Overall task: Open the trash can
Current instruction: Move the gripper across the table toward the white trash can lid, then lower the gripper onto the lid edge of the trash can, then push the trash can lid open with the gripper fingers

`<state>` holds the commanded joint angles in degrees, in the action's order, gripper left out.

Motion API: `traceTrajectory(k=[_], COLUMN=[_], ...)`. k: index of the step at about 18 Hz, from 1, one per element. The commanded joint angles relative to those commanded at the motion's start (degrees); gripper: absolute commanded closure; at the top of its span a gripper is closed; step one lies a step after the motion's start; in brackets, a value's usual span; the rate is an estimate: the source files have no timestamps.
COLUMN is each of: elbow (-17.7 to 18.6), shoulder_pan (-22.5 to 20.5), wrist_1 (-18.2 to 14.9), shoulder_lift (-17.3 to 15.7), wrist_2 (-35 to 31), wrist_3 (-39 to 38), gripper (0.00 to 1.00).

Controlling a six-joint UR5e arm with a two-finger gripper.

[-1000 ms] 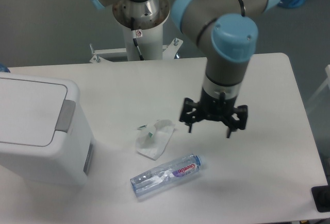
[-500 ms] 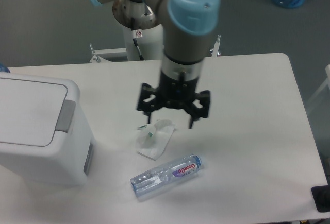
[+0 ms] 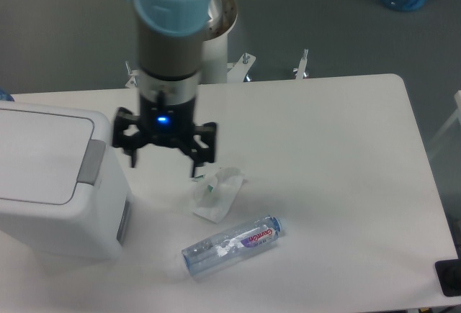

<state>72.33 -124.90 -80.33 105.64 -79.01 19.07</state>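
The trash can (image 3: 50,180) is a large white boxy bin at the left edge of the table, its flat lid shut. A grey tab (image 3: 91,162) sits on the lid's right side. My gripper (image 3: 163,160) hangs open and empty above the table, just right of the trash can and close to the grey tab. Its fingers (image 3: 195,164) point down and are spread wide. It does not touch the bin.
A crumpled white wrapper (image 3: 216,192) lies just right of the gripper. A clear plastic bottle (image 3: 230,245) lies on its side nearer the front edge. The arm's base (image 3: 212,47) stands behind the table. A black object (image 3: 448,277) sits at the front right corner.
My gripper has swept left across the table, from the right of the wrapper to beside the trash can. It stayed open. Nothing on the table moved.
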Motion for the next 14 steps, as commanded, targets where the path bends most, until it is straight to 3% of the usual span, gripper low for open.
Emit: traceTrajectory(k=[14], elbow=[0.62], shoulder_pan=[1.41], wrist_1=[0.26], shoulder_lift=[0.88], wrist_2=[-0.44], wrist_3=[-0.18], gripper=[0.00])
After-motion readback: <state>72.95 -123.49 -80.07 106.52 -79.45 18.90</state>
